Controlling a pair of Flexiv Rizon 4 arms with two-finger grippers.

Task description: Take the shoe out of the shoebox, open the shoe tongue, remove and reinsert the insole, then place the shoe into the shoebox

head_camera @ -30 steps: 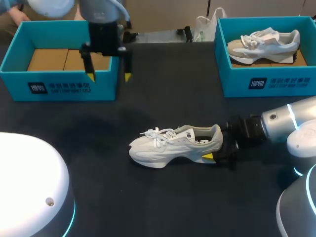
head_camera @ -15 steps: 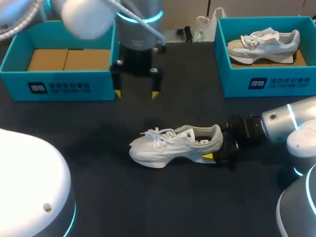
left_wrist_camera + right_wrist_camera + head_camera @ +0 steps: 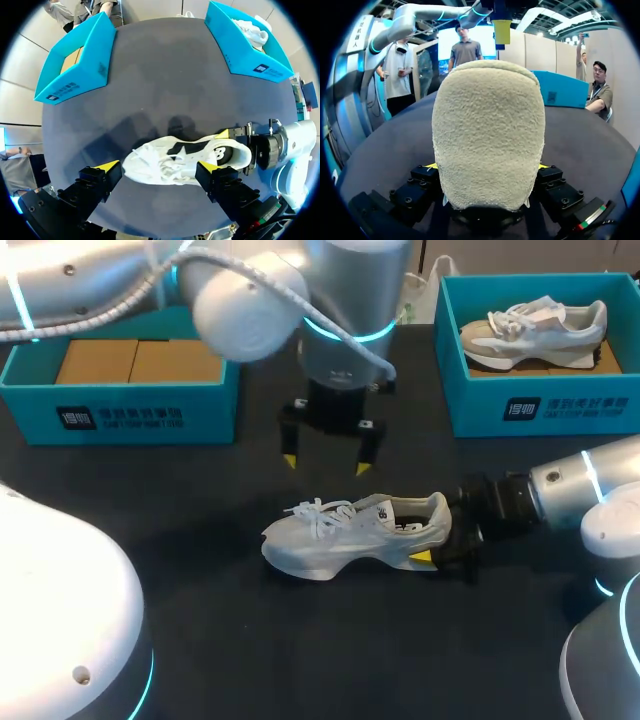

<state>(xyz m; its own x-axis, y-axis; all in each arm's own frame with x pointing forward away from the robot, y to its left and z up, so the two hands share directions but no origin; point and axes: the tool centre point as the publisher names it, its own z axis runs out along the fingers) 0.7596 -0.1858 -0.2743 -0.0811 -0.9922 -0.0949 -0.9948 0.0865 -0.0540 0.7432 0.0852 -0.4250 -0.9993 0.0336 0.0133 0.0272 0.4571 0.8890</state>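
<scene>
The left arm comes in from 10 o'clock and bends down over the table's middle. The left gripper [image 3: 326, 464] points straight down with its fingers spread wide and nothing between them, hanging just to the 12 o'clock side of the shoe [image 3: 350, 533]. In its own wrist view one yellow tip shows just off the shoe's toe and the other overlaps the shoe below, without touching it. The right arm lies low, reaching in from 3 o'clock, and the right gripper [image 3: 445, 537] is clamped on the shoe's heel. In the right wrist view the heel fills the space between both fingers. The shoe rests on its sole on the dark table [image 3: 250, 640], toe towards 9 o'clock and heel towards 3 o'clock. The empty shoebox [image 3: 120, 410] sits at 10 o'clock, and a second shoebox [image 3: 540, 405] holding another shoe [image 3: 535, 330] sits at 2 o'clock. A second ago the left gripper hung at the empty shoebox's front wall. Since then it has swept towards 4 o'clock and lower, to where it now hangs. The shoe and the right arm have not shifted.
</scene>
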